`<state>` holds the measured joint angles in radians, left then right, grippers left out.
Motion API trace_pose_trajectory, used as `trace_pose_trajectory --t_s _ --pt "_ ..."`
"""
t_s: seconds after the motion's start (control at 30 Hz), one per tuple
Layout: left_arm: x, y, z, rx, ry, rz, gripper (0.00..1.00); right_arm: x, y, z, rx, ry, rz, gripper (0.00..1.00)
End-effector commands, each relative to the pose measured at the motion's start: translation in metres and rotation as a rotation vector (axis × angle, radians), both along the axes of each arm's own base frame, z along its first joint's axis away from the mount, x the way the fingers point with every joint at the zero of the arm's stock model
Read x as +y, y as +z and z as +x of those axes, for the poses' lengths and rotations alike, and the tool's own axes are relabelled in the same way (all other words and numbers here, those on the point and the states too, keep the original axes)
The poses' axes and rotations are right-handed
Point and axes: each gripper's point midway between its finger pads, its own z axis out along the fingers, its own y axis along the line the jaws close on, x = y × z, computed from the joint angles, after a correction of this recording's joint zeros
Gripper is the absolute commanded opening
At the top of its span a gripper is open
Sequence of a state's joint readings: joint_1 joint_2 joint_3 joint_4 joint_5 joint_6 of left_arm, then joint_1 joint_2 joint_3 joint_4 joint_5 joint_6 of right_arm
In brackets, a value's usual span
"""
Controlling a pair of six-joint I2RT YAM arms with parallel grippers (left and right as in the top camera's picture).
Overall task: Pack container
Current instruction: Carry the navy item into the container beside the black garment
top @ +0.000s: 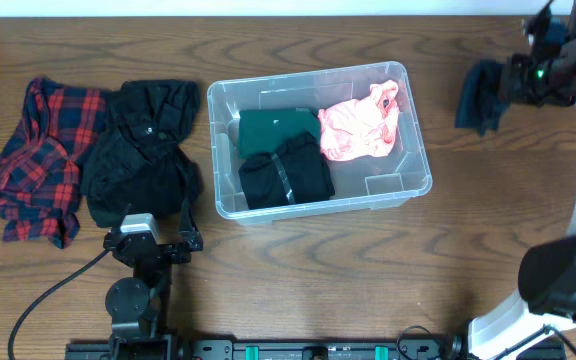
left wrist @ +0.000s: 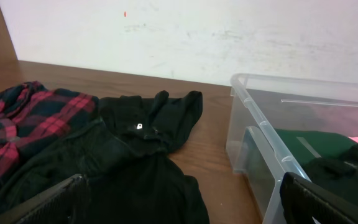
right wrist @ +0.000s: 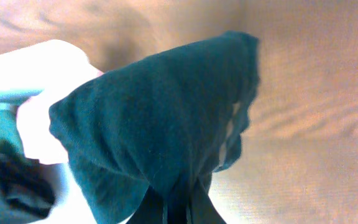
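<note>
The clear plastic container [top: 420, 160] sits mid-table and holds a green garment [top: 276, 125], a black garment [top: 286, 172] and a pink garment [top: 360, 127]. It also shows at the right of the left wrist view [left wrist: 253, 118]. My right gripper [right wrist: 178, 208] is shut on a dark teal cloth [right wrist: 160, 130], which hangs above the table right of the container in the overhead view [top: 480, 96]. My left gripper [left wrist: 185, 205] is open and empty, raised near the front table edge, beside a black garment [left wrist: 135, 155].
A red plaid shirt [top: 33, 160] and a black garment [top: 143, 150] lie on the table left of the container. The plaid shirt also shows in the left wrist view [left wrist: 23, 124]. A white wall stands behind the table.
</note>
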<state>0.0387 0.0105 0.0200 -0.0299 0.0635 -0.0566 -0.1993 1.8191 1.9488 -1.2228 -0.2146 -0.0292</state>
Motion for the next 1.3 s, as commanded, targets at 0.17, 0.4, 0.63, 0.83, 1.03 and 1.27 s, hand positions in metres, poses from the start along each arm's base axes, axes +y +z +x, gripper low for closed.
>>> trace_pose_trajectory --t_s 0.17,0.4,0.63,0.83,1.03,1.27 --pt "0.0 -0.016 -0.001 0.047 0.0 -0.015 0.98 0.077 0.111 -0.018 -0.281 0.159 0.008 0.01" --pt "0.0 -0.016 -0.001 0.047 0.0 -0.015 0.98 0.152 0.094 -0.043 -0.188 0.267 -0.026 0.01" --pt "0.0 -0.016 -0.001 0.047 0.0 -0.015 0.98 0.194 0.063 -0.058 -0.088 0.28 -0.16 0.01" --pt "0.0 -0.016 -0.001 0.047 0.0 -0.015 0.98 0.202 0.046 -0.069 -0.026 0.283 -0.272 0.01" --pt "0.0 -0.016 -0.001 0.047 -0.001 -0.015 0.98 0.2 0.043 -0.077 -0.011 0.288 -0.352 0.01" --pt "0.0 -0.016 -0.001 0.047 0.0 -0.015 0.98 0.204 0.036 -0.091 0.039 0.322 -0.382 0.01"
